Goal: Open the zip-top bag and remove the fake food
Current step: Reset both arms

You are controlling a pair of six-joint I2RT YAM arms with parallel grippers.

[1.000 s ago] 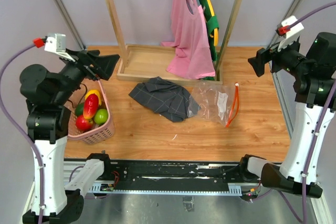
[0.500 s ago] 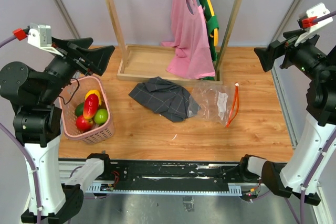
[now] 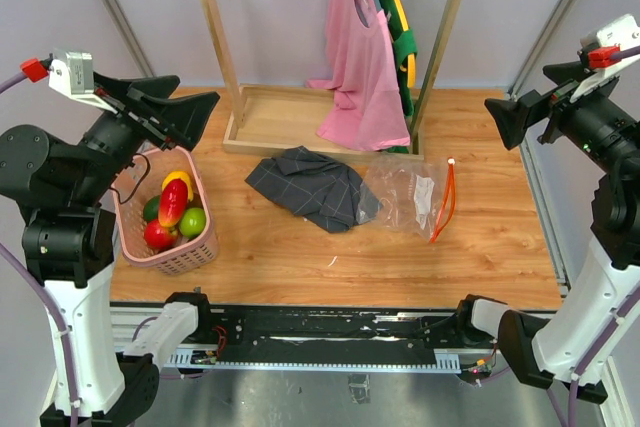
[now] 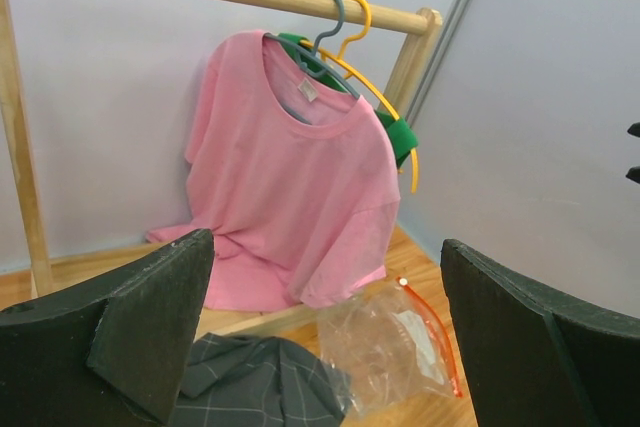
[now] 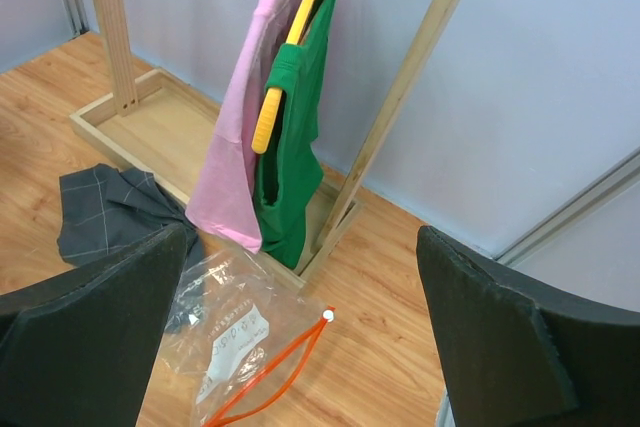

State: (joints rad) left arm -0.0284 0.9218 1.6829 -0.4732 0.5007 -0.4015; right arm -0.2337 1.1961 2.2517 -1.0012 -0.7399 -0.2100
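The zip-top bag [image 3: 410,195] lies flat and apparently empty just right of the grey checked cloth [image 3: 310,185], unmoved over the last second. The fake food [image 3: 172,209] sits in the pink basket [image 3: 187,255] at the table's left. Only the arms have changed: the left gripper [image 3: 205,115] and the right gripper [image 3: 500,122], both released and holding nothing, have lifted back to their sides, so the task looks finished.
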